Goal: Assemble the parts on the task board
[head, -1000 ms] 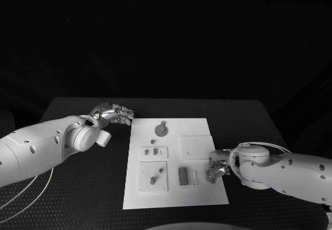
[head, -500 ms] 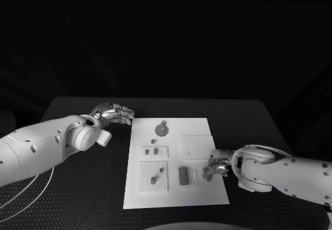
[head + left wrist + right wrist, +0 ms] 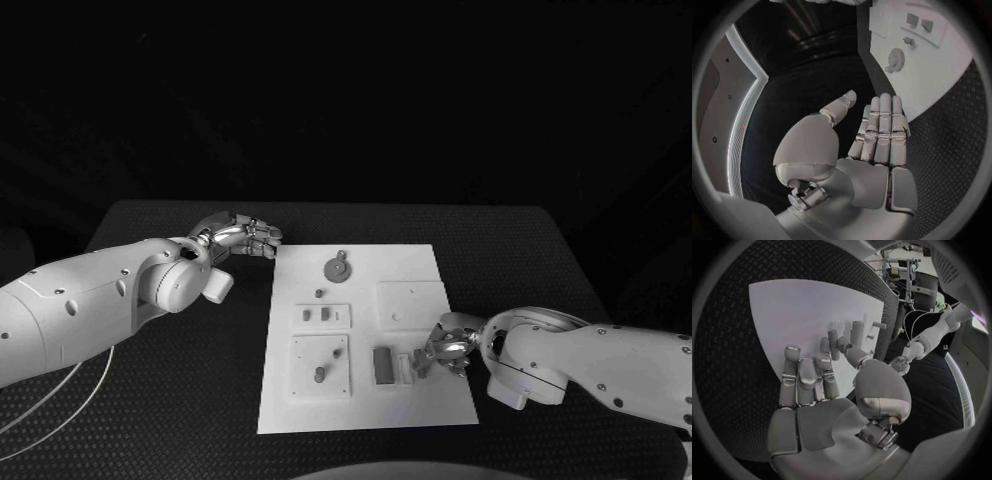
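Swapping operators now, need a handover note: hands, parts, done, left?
Left hand: open, holds nothing, off the task board's far left corner.
Right hand: fingers reach over the board's near right edge beside the dark block; a grip cannot be made out.
Parts: gear lies loose at the far end; small pieces sit in the left plates.
Done: unclear.
Left: gear, and likely the block.

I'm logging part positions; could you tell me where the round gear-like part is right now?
In the head view, the round gear-like part lies at the far end of the task board, nearest the left hand, which rests off the board's far left corner.
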